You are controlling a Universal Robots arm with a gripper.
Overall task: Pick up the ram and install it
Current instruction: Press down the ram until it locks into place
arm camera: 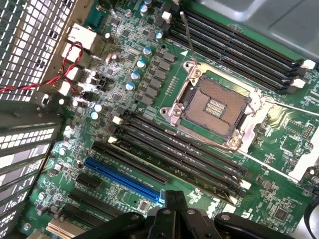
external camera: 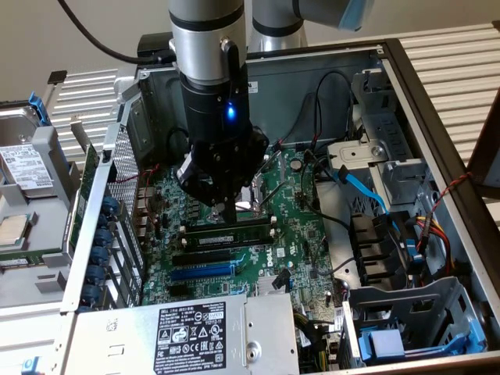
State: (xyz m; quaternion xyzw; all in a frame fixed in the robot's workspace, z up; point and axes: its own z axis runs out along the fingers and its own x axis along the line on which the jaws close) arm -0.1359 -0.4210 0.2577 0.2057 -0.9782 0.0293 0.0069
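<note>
end effector [external camera: 225, 209]: pressed together, tip down on ram | ram [external camera: 226, 232]: lying along black slot, just ahead of CPU socket [arm camera: 215, 103] | blue slot [external camera: 201, 273]: beside, on motherboard [external camera: 301, 234]

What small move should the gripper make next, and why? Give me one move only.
Probably press straight down a little. The shut gripper stands over the middle of the ram, which already stands upright in a black memory slot beside the CPU socket; whether it is fully seated cannot be told.
</note>
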